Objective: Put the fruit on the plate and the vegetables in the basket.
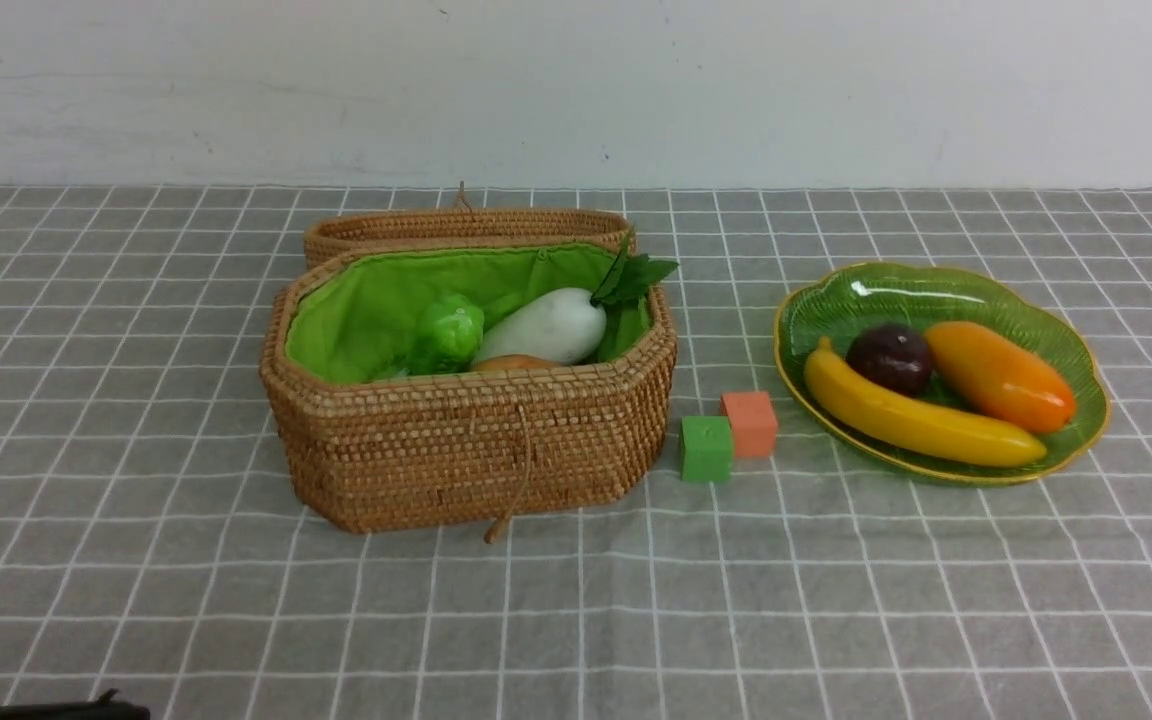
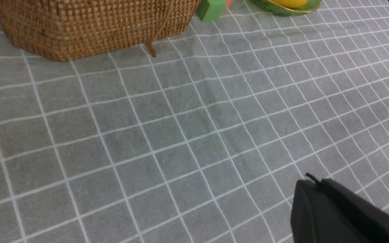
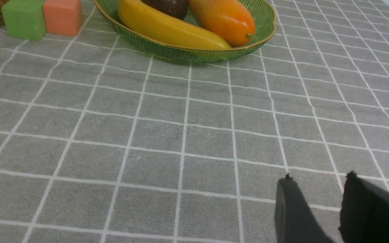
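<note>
Two fingers of the right gripper point(image 3: 319, 182) stand slightly apart, holding nothing, near the plate point(image 3: 194, 55); the left gripper point(image 2: 311, 184) is closed, holding nothing.

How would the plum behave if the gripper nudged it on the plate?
The plum looks round and glossy, so it would probably roll and slip. It sits wedged between the banana and mango, which would likely check it. The plate curves upward, probably containing it.
</note>
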